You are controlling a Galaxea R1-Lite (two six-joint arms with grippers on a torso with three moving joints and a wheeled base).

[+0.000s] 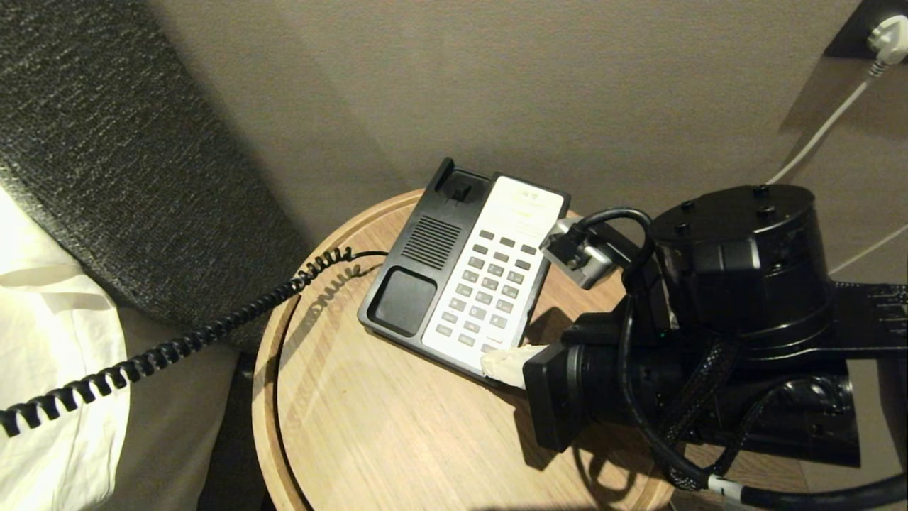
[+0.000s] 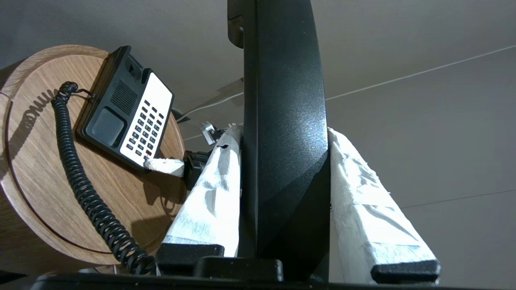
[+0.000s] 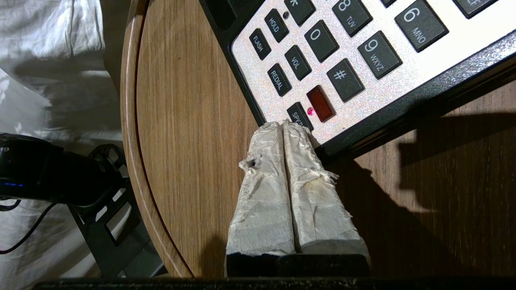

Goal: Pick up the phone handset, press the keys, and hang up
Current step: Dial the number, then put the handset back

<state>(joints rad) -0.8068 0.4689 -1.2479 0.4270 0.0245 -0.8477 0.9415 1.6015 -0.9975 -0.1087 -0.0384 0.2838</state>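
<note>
Keeping the handset (image 2: 284,133) clamped aloft in your left gripper (image 2: 282,161) frees the pinched-shut right gripper (image 3: 284,127) to poke keys (image 3: 322,40).

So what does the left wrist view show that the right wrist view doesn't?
Only the left wrist view: the handset clamped between the left gripper's fingers, held off to the side of the table, its coiled cord trailing across, and the whole base with its empty cradle.
Only the right wrist view: key labels, and a lit red dot beside the SPK key.
Both: the shut right gripper tip at the keypad's near edge, on the round wooden table.
</note>
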